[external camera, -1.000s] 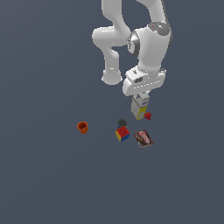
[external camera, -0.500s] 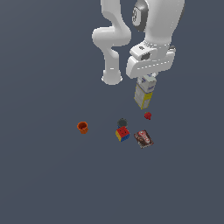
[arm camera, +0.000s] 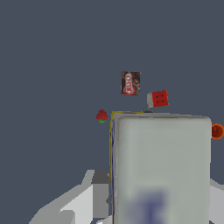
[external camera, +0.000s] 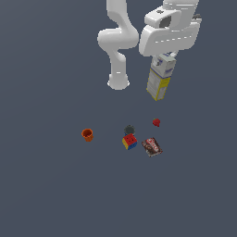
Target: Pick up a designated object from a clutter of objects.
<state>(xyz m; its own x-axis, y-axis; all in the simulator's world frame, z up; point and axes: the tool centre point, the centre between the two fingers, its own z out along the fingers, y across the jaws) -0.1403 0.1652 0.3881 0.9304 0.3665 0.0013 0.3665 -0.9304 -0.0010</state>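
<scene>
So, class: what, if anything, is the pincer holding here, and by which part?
The pincer holds the tall carton by its white and blue upper end; the yellow lower part hangs free above the floor.

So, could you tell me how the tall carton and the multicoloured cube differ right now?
The carton hangs in the air, held in the gripper; the cube sits on the floor among the clutter. The carton is tall and rectangular, by far the larger; the cube is small and squat. The carton is white and blue above, yellow below; the cube shows red, yellow and blue faces. Both are box-shaped.
</scene>
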